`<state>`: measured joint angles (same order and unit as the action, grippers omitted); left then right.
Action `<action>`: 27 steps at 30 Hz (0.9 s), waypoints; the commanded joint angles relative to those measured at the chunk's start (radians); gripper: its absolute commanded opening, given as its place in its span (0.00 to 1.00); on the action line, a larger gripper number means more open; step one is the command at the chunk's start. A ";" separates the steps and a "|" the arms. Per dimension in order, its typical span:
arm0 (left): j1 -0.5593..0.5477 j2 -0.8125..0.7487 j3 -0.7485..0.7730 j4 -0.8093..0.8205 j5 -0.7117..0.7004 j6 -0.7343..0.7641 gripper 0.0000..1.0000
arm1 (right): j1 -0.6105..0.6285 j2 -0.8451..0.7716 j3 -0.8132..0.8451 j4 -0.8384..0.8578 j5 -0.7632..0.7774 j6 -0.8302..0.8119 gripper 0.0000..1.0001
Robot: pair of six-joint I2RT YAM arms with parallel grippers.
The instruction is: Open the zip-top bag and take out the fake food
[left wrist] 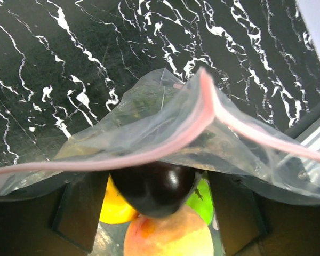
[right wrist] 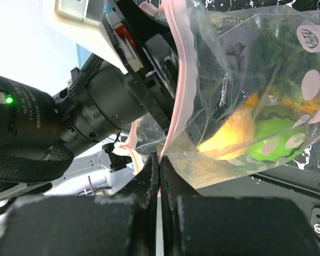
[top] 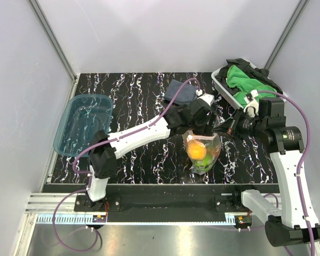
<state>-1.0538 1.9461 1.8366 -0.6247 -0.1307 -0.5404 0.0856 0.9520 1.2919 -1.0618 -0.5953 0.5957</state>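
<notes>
The zip-top bag (top: 204, 150) hangs above the middle of the black marbled table with the fake food in its bottom. My right gripper (right wrist: 160, 160) is shut on the bag's pinkish zip strip (right wrist: 177, 101) at one end of the mouth; in the top view it (top: 224, 128) is at the bag's right. My left gripper (left wrist: 157, 184) is open at the mouth, its fingers (left wrist: 77, 213) on either side of a dark piece (left wrist: 152, 186). An orange-yellow piece (left wrist: 114, 208), a peach-coloured piece (left wrist: 168, 237) and a green piece (left wrist: 204, 201) lie under it. Film drapes over the fingers.
A translucent blue tub (top: 82, 125) sits at the table's left. A basket (top: 222, 85) with green cloths (top: 245, 80) stands at the back right. A dark grey cloth (top: 180, 92) lies behind the bag. The table's front edge is just below the bag.
</notes>
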 commanded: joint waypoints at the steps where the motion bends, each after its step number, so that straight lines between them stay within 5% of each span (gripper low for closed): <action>1: 0.018 0.013 0.007 0.034 -0.018 0.043 0.63 | 0.005 -0.010 0.053 -0.001 -0.014 -0.027 0.00; 2: 0.020 0.010 0.012 0.036 -0.011 0.051 0.48 | 0.005 -0.012 0.050 -0.004 -0.006 -0.033 0.00; 5: 0.025 -0.006 0.027 0.036 0.017 0.069 0.22 | 0.005 -0.022 0.035 -0.007 0.017 -0.048 0.00; 10: 0.026 -0.058 0.030 0.028 0.107 0.088 0.00 | 0.008 -0.033 0.015 -0.012 0.052 -0.077 0.00; 27: 0.055 -0.333 0.012 0.014 0.367 0.108 0.00 | 0.006 -0.047 0.020 -0.046 0.186 -0.143 0.00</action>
<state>-1.0252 1.7340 1.8370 -0.6350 0.1703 -0.4549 0.0856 0.9234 1.2991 -1.1080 -0.4484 0.4816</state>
